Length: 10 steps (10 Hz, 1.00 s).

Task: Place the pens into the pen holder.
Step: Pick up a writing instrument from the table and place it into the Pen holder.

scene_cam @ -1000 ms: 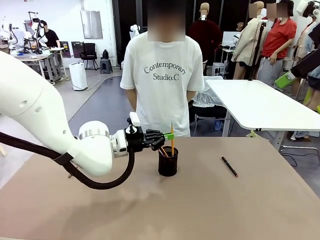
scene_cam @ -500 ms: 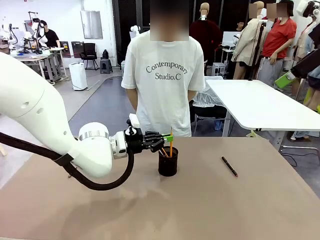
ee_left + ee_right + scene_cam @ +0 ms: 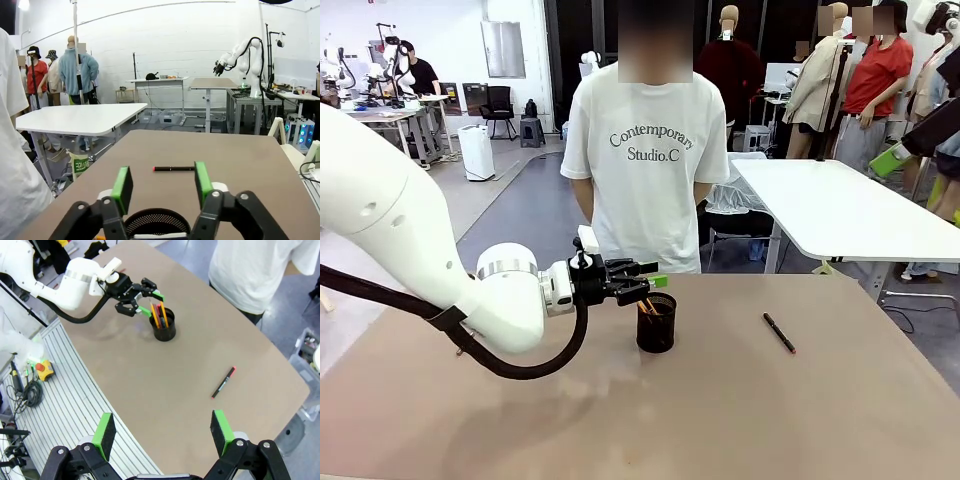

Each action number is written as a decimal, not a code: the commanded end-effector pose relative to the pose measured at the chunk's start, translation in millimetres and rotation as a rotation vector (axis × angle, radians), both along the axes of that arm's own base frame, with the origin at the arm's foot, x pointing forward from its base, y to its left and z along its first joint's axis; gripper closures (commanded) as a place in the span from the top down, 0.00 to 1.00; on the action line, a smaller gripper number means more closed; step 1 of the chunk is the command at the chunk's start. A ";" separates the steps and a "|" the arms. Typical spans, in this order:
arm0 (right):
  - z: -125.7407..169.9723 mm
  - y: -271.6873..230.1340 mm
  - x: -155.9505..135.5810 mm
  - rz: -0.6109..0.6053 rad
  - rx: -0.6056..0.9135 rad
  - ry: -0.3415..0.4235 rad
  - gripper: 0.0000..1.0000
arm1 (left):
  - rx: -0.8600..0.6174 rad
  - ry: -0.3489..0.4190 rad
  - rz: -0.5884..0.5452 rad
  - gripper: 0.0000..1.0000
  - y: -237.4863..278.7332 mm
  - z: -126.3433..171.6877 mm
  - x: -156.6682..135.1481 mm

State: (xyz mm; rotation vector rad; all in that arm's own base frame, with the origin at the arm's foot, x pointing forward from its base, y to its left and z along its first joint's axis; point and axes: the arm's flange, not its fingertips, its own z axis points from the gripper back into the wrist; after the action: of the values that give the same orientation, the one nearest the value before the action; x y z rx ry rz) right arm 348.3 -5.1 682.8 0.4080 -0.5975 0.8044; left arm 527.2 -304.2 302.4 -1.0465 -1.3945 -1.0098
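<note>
The black mesh pen holder [image 3: 656, 322] stands on the brown table in front of the person. A yellow-orange pencil [image 3: 163, 315] and a pinkish pen [image 3: 159, 309] lean inside it. My left gripper [image 3: 653, 274] hovers just above the holder's left rim, open and holding nothing. Its green pads [image 3: 122, 187] straddle the holder [image 3: 156, 222] below. The black pen [image 3: 780, 333] lies flat on the table to the right of the holder and also shows ahead of the left gripper [image 3: 173, 169]. My right gripper [image 3: 162, 435] hangs high over the table, open and empty.
A person in a white T-shirt [image 3: 645, 150] stands at the far edge, hands behind the back. The brown table [image 3: 720, 420] has free room in front and to the right. A white table [image 3: 840, 205] stands beyond on the right.
The left gripper opened and let go of the yellow pencil, which dropped down into the holder. The black pen and the right arm stayed where they were.
</note>
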 end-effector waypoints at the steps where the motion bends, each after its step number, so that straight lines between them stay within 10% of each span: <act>1: 2.0 1.5 0.2 0.003 0.017 0.000 1.00 | 0.018 -0.060 -0.008 1.00 1.5 2.8 -5.7; 10: 2.0 1.5 0.2 0.003 0.017 0.000 1.00 | 0.003 -0.019 -0.005 1.00 0.1 9.0 0.2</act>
State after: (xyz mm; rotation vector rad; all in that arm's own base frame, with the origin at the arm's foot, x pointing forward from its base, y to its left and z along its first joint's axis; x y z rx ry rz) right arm 348.3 -5.1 682.8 0.4080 -0.5975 0.8044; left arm 526.6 -303.7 311.2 -1.0435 -1.3941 -1.0377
